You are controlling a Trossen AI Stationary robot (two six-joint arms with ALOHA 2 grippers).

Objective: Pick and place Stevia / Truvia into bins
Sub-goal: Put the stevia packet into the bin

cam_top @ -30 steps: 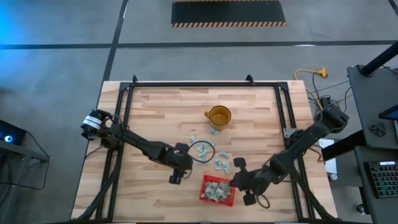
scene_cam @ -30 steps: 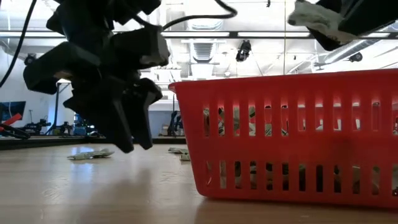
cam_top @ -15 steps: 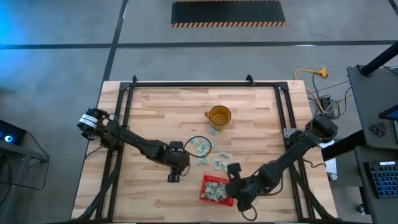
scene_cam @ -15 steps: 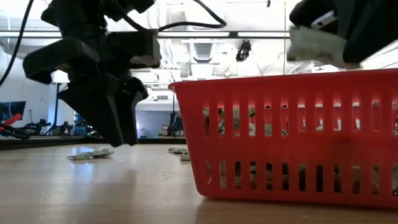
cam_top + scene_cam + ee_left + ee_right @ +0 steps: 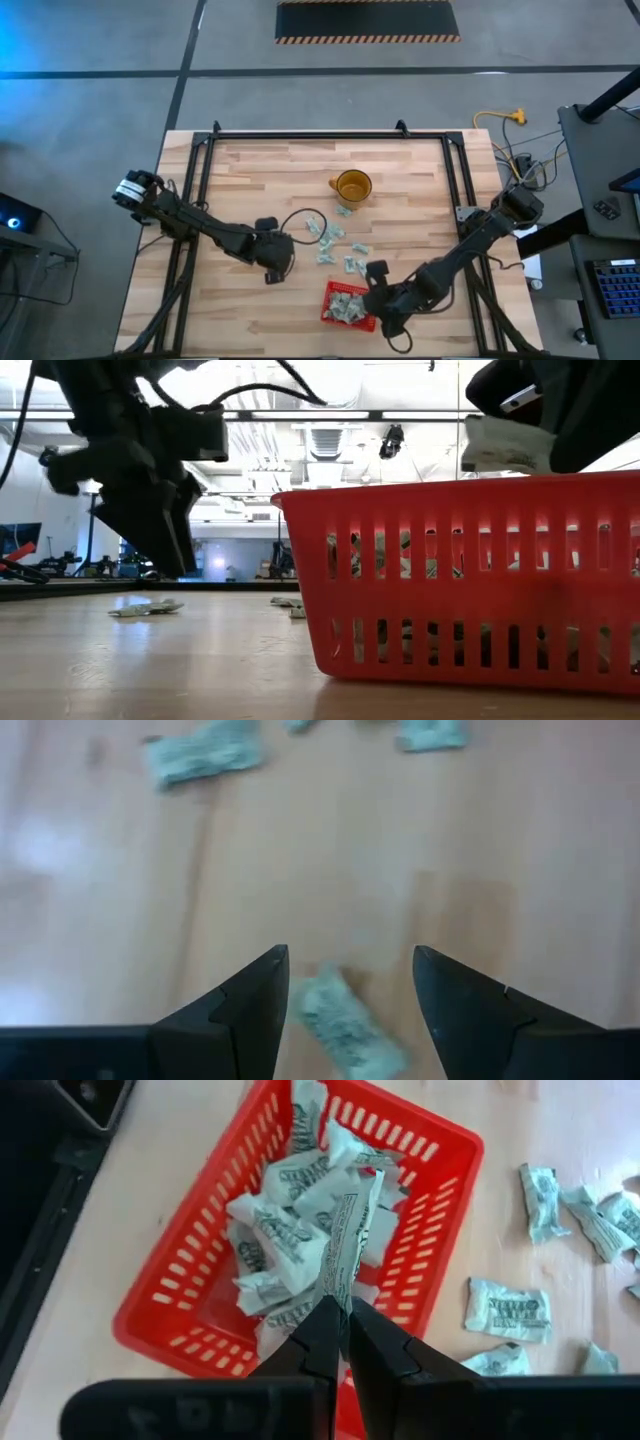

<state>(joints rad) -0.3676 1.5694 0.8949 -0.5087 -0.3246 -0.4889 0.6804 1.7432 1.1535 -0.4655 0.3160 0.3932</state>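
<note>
The red basket [image 5: 348,305] stands near the table's front edge, and several Stevia packets [image 5: 285,1230] lie in it. More packets [image 5: 335,243] are scattered on the wood between the basket and the amber mug [image 5: 352,186]. My right gripper [image 5: 345,1308] hangs over the basket, shut on one packet [image 5: 348,1240]. My left gripper [image 5: 350,958] is open to the left of the scattered packets and above the table. One packet [image 5: 345,1028] lies on the wood below the gap between its fingers, and nothing is held. My right gripper pinches one end of a packet [image 5: 341,1285] between its two fingertips. The fingers slant down from the table's right side. The packet sticks out past the fingertips, edge-on to the wrist view, lifted clear above the basket's open top [image 5: 500,445].
The mug stands toward the far middle of the table. The black frame rails [image 5: 200,170] run along the table's left, right and far sides. A loop of cable [image 5: 300,215] hangs by the left arm. Bare wood lies left of my left gripper.
My left gripper has risen a little, drawn back toward the table's left edge and rolled about its own line, staying open. My right gripper has kept its packet over the basket, sunk slightly and turned a little.
</note>
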